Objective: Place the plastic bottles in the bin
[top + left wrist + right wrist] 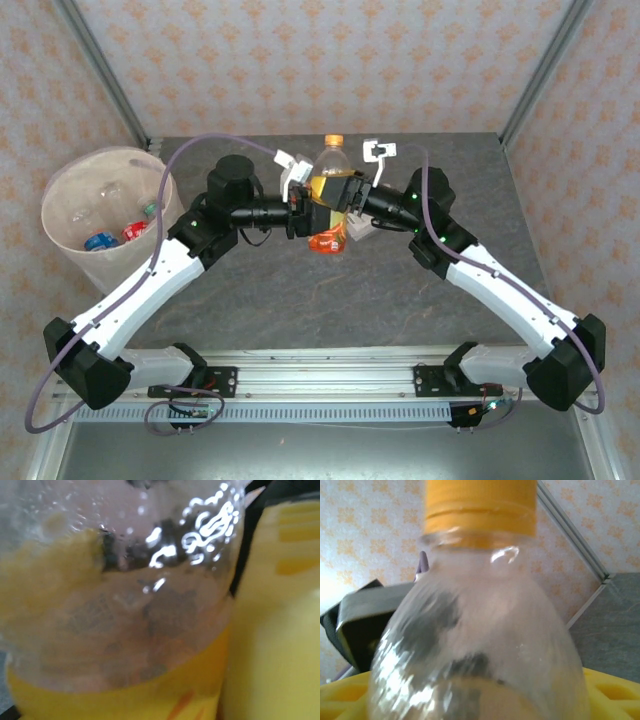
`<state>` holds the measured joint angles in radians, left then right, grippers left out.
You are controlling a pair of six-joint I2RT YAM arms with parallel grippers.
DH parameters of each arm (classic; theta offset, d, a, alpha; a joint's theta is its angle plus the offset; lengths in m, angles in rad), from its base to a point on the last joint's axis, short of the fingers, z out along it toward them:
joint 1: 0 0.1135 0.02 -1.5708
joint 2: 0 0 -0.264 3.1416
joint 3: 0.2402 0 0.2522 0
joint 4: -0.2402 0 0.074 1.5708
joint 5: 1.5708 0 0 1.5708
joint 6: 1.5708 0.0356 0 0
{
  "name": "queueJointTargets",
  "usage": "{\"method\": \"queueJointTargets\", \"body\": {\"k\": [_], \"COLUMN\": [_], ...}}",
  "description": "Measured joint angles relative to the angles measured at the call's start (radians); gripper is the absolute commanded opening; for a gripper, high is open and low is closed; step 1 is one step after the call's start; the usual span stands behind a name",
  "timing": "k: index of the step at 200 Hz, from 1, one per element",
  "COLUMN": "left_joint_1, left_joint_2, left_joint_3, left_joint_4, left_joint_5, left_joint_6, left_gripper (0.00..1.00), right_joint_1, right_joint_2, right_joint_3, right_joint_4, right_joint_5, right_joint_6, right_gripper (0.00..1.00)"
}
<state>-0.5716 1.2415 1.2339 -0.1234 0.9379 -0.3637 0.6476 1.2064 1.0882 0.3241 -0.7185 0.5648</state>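
An orange-capped bottle (331, 165) was held above the table, well to the right of the bin (62, 190) and set between the two grippers. The left gripper (316, 210) was clenched on the bottle's body, which was seen pressed against a yellow finger (280, 630). Whether the right gripper (347, 197) was grasping or released could not be told. Inside the bin, other bottles (100, 241) were seen lying, red and blue labels among them.

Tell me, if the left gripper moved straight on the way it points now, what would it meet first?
The orange-capped bottle: the left gripper is shut on it. Directly beyond the bottle is the right gripper, so going on would probably push the bottle against it.
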Motion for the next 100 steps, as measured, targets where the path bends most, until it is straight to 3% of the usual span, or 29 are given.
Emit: {"method": "queueJointTargets", "body": {"k": [35,100], "left_joint_1": [-0.011,0.047], "left_joint_2": [0.0,-0.071], "left_joint_3": [0.018,0.022], "left_joint_4": [-0.109,-0.24], "left_joint_5": [-0.139,-0.542], "left_joint_6": [0.061,0.067], "left_gripper": [0.39,0.4], "right_joint_1": [0.002,0.002], "right_joint_2": [0.002,-0.087], "right_joint_3": [0.001,-0.033], "right_joint_4": [-0.025,-0.109], "right_joint_5": [0.06,0.332], "right_joint_6": [0.014,-0.017], "right_gripper": [0.99,0.99]}}
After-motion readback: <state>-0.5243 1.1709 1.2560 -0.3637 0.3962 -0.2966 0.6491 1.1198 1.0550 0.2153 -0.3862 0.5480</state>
